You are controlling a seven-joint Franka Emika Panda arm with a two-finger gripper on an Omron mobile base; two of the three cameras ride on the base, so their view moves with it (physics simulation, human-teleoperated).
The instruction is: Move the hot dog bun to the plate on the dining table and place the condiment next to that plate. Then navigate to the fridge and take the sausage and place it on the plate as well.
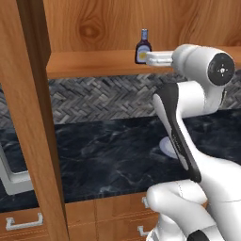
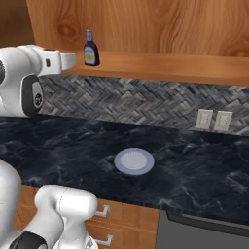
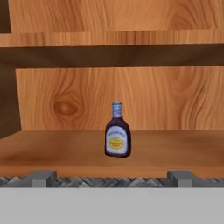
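Looking along the gripper (image 3: 112, 179), I am seeing its fingers (image 3: 41, 178) spread wide with nothing between them, facing the brown bottle (image 3: 117, 135) with a yellow label that is standing upright on the wooden shelf (image 3: 52, 151). Below, a small bluish-grey plate (image 2: 134, 161) is lying on the black marble counter (image 2: 73, 146), bare on top

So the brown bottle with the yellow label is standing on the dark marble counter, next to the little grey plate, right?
Not quite. The bottle stands upright on the wooden shelf above the counter, as the right base view shows. The grey plate lies alone on the counter below.
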